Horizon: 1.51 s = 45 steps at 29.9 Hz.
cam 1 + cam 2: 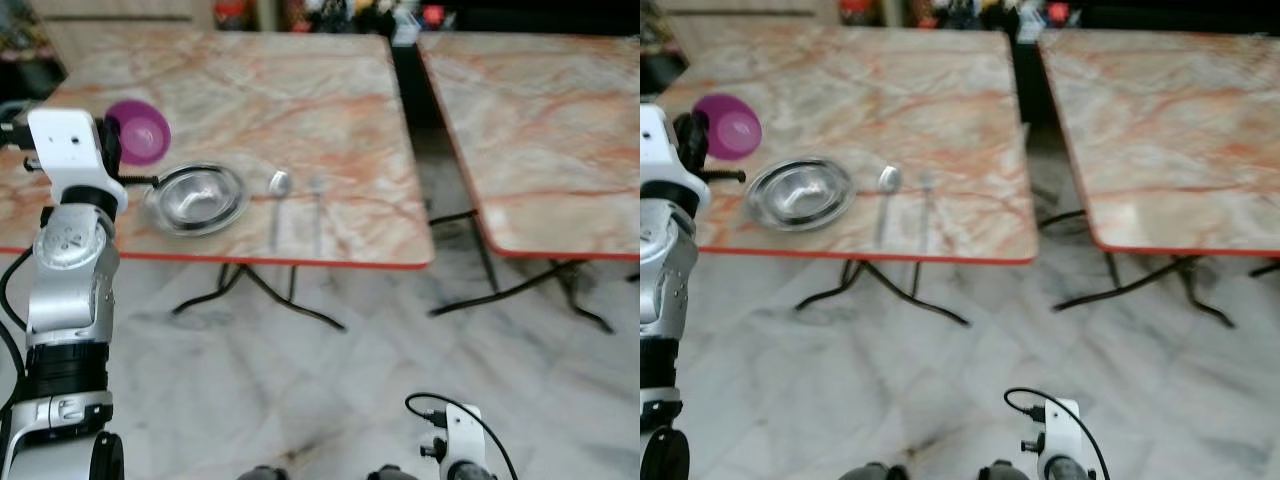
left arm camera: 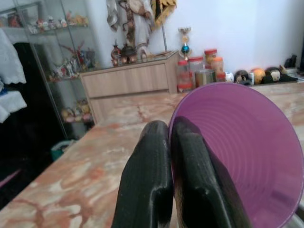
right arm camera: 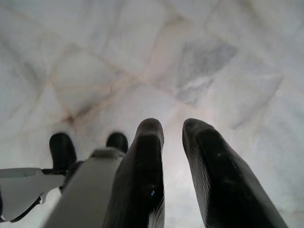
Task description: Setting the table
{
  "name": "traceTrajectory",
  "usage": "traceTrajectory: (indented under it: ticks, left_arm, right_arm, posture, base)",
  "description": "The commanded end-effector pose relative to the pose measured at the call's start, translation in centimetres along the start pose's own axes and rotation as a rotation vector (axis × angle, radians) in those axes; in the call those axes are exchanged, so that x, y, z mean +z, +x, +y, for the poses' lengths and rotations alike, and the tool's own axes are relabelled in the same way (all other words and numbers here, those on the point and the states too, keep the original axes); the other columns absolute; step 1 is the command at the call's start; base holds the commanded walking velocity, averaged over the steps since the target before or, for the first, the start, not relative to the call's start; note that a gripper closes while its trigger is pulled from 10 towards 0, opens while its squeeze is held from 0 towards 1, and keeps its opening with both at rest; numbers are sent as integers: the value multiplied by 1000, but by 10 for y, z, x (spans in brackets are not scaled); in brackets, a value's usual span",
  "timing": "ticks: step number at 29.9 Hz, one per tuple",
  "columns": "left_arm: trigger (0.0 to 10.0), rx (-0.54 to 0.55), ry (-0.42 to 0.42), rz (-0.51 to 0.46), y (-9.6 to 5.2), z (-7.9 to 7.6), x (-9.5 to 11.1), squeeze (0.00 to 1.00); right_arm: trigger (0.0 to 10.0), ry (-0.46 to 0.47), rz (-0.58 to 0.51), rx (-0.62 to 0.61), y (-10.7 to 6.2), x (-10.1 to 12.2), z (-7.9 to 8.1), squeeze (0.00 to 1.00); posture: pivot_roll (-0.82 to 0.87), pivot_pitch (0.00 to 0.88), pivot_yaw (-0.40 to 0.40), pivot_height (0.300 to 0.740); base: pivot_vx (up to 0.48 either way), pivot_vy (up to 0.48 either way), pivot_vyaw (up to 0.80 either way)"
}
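Right gripper [image 3: 173,147]: hangs low over the floor [image 3: 142,61], fingers slightly apart, holding nothing.
Left gripper [image 2: 170,142]: 2 fingers clamped on the cup's rim.
Cup [image 1: 137,130]: purple, over the table [image 1: 300,100], behind the bowl [image 1: 197,196].
Spoon [image 1: 277,200], fork [image 1: 317,210]: right of bowl.

Counts: 2 marble-top tables, near table [image 1: 330,110] and second table [image 1: 540,130] just beside it. On or over the near table: 1 purple cup [image 1: 143,130], 1 steel plate [image 1: 196,199], 1 spoon [image 1: 277,200], 1 fork [image 1: 318,205]. 2 grippers: left gripper [image 2: 170,142], right gripper [image 3: 173,137]
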State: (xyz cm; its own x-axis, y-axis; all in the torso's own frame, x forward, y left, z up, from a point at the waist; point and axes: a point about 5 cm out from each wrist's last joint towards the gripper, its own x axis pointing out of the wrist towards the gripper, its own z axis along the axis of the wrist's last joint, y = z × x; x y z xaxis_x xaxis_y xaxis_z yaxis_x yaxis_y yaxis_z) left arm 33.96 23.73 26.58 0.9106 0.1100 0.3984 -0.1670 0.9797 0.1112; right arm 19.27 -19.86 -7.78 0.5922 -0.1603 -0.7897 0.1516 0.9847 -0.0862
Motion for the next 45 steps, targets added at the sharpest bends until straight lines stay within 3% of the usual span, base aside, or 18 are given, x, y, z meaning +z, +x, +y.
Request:
traceTrajectory:
  ticks: [1,20,29,45]
  left_arm:
    - [10000,-6,4,-32,2,-1,9,0]
    - [10000,-19,-1,-37,3,-2,10,0]
    - [10000,-52,-64,-34,1,-9,8,0]
    - [10000,-52,-64,-39,3,-8,11,0]
  right_arm:
    - [10000,0,18,-7,-1,-6,-1,0]
    - [10000,5,15,-11,-1,-5,-1,0]
    - [10000,7,13,-11,-1,-5,-1,0]
    - [10000,19,21,-9,-2,-8,1,0]
  posture:
    - [46,192,-13,736]
    - [52,201,-14,736]
    - [55,193,-15,736]
    - [60,146,-3,736]
  base:
    - [0,480,0]
    - [0,471,-72]
    - [0,0,0]
    - [197,0,-47]
